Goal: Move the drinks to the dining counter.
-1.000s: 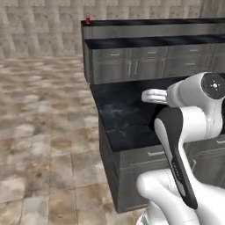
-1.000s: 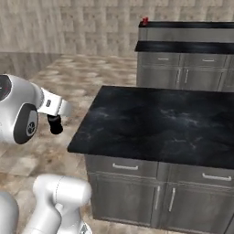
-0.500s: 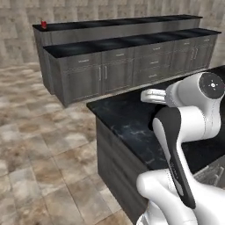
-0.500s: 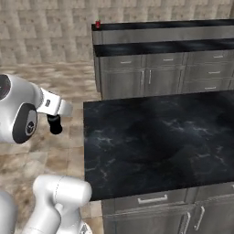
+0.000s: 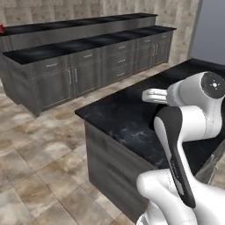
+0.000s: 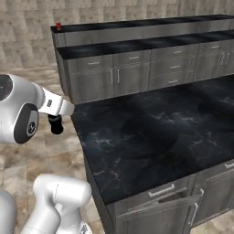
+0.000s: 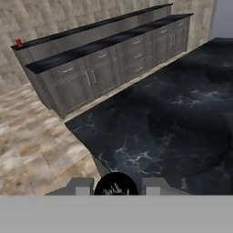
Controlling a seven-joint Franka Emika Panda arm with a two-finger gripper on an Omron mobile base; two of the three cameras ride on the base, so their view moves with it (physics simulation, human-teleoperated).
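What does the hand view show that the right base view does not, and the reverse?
Hand view: a pale grey panel beyond the near black block, and the fingers closed on a dark bottle, seen end-on. Right base view: the block's front drawers, and the bottle from the side. Both: the dining counter with a red can at its ledge end.

the base has swung round, so both base views have shifted: the dining counter (image 5: 79,48) now stretches across the background where before less of its long front showed. the red can (image 6: 58,26) on its raised ledge has slid leftward in frame.
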